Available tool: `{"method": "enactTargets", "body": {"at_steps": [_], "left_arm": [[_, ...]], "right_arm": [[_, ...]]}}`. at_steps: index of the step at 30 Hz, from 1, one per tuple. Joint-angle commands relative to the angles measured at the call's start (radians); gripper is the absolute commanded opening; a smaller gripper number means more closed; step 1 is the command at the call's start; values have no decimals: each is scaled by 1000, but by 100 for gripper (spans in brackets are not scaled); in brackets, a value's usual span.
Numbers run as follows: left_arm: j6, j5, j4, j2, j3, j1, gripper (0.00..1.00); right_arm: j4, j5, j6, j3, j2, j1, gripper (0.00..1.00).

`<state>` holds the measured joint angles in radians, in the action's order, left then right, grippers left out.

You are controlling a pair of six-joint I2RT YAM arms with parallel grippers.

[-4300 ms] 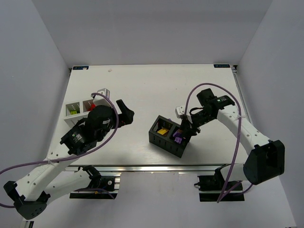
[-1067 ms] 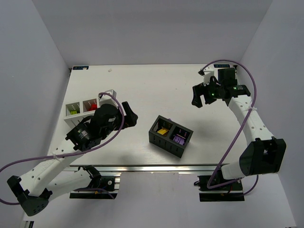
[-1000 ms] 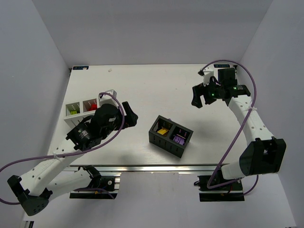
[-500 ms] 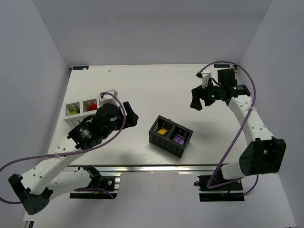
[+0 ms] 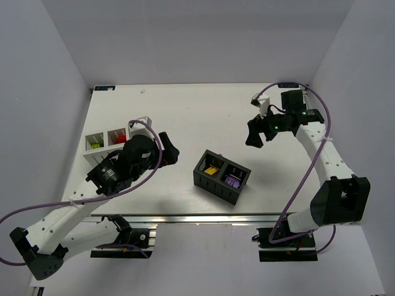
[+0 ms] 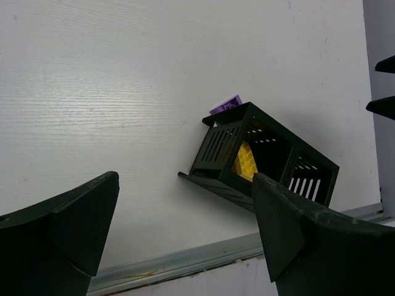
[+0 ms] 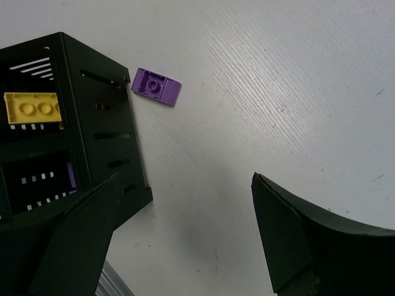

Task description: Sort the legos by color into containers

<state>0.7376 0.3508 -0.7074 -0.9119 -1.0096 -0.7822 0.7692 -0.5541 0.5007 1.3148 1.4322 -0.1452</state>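
The black container [image 5: 222, 176] stands at the table's middle front; one cell holds a yellow lego [image 5: 212, 171], the other a purple lego [image 5: 232, 181]. In the right wrist view a loose purple lego [image 7: 156, 87] lies on the table just beside the black container [image 7: 92, 123]; the left wrist view shows this lego [image 6: 225, 103] behind the box. The white container [image 5: 105, 140] at the left holds a green lego [image 5: 94, 145] and a red lego [image 5: 115, 140]. My left gripper [image 5: 172, 151] [image 6: 185, 185] is open and empty, left of the black box. My right gripper [image 5: 254, 136] [image 7: 185, 179] hovers open and empty, up and right of it.
The table's front metal rail [image 6: 185, 262] runs close below the black box. Purple cables loop off both arms. White walls close in the table on three sides.
Four seconds ago my right gripper was at the black box's purple cell; it then rose to the back right. Over the last second it drifted slightly toward the box. The left arm barely moved.
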Motion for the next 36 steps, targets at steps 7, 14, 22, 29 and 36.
{"method": "enactTargets", "body": {"at_steps": [7,14,22,29,36], "left_arm": [[0,-4,-15,7,-18,3,98],[5,-10,-21,4,-24,3,98],[3,-15,-24,-10,-26,3,98],[-9,-30,-9,-58,-53,3,98],[-9,-18,-24,-44,-50,3,98]], "right_arm": [[146,-70,234,64,97,-2,76],[205,-3,346,44,169,-22,61],[263,-20,440,-63,132,-56,50],[305,-69,458,-77,149,-122,45],[300,-99,435,-66,168,-171,44]]}}
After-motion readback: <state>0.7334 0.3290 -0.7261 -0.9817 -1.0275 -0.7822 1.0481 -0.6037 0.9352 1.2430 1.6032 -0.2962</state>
